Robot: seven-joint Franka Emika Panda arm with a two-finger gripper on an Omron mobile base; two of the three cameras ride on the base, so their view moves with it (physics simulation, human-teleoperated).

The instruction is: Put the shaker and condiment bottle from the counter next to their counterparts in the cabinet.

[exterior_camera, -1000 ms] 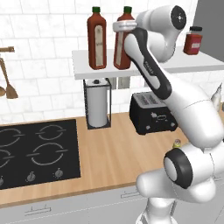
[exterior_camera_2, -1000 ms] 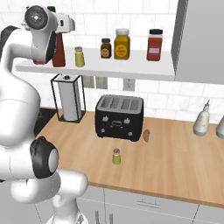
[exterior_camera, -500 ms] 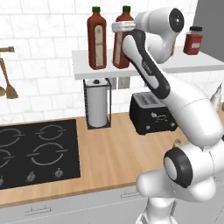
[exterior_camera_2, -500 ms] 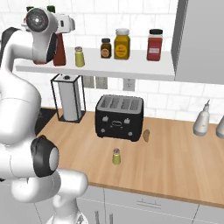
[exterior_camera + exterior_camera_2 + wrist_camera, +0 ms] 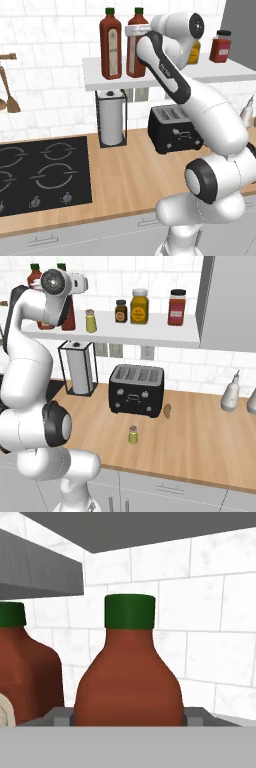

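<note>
**Bottle at the shelf, shaker waiting on the counter**

The condiment bottle [image 5: 129, 677] stands on the cabinet [image 5: 150, 331] shelf just beside its twin bottle [image 5: 20, 667]. The gripper [image 5: 129, 718] sits half-wide, pads against both sides of its body. It looks rigid, smooth and top-heavy, so a low grip on the body seems safest. The shaker [image 5: 133, 434] stands on the counter [image 5: 200, 441] before the toaster [image 5: 136, 390]. It is tiny, light and easily tipped. The second shaker [image 5: 90, 320] has jars nearby.
</note>
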